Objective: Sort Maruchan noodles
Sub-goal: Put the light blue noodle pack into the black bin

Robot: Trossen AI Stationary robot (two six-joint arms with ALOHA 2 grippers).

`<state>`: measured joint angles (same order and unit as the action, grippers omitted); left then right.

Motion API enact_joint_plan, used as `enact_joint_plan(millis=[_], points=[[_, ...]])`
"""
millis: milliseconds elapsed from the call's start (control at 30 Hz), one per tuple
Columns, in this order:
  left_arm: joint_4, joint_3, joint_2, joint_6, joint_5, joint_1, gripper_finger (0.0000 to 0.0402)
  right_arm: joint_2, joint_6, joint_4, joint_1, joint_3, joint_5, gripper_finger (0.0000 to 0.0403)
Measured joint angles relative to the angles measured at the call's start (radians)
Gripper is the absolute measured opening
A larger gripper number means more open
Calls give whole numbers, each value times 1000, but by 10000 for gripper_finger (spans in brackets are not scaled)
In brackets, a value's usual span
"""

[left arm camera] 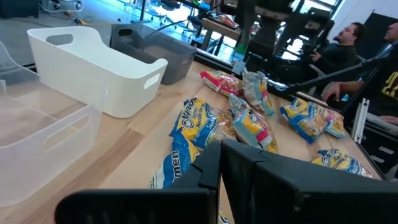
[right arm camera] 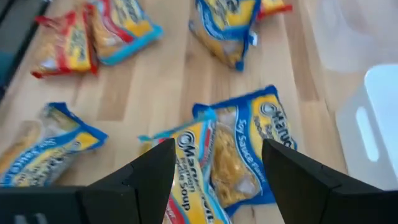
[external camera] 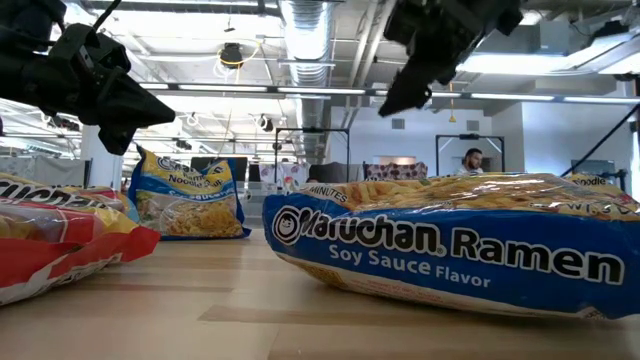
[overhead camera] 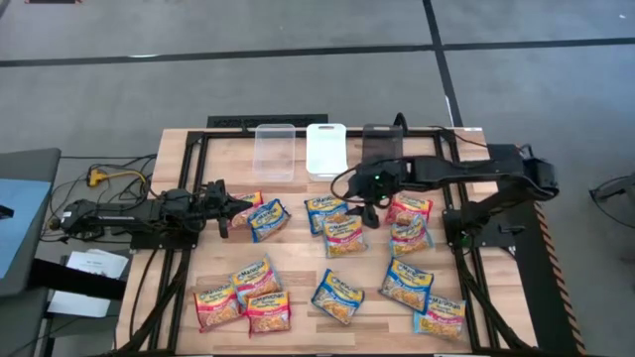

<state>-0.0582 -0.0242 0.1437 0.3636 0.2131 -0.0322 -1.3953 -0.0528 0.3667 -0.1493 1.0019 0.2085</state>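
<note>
Crinkly yellow Maruchan noodles (overhead camera: 344, 236) (blue, red trims)

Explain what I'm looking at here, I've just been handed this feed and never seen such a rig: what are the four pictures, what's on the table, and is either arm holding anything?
This is a two-armed table robot. The overhead picture shows the whole wooden table. The low one looks level across it. The other two come from cameras on each wrist.

Scattered on the table are Maruchan ramen packets, trimmed blue, red or orange; none is in a bin. At the far edge stand a clear bin, a white bin and a dark grey bin.

The left gripper is shut and holds nothing; it sits beside a blue-trimmed packet. The right gripper is open and empty, hanging above two overlapping packets near the middle.
</note>
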Motion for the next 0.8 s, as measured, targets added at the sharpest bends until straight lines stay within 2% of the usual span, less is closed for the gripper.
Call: enact_joint_plan(millis=[433, 800], points=[[0, 0, 0, 0, 0, 0, 0, -167, 18, 9, 0, 0, -2, 265], [0, 0, 0, 0, -1, 0, 0, -247, 48, 14, 33, 0, -2, 265]])
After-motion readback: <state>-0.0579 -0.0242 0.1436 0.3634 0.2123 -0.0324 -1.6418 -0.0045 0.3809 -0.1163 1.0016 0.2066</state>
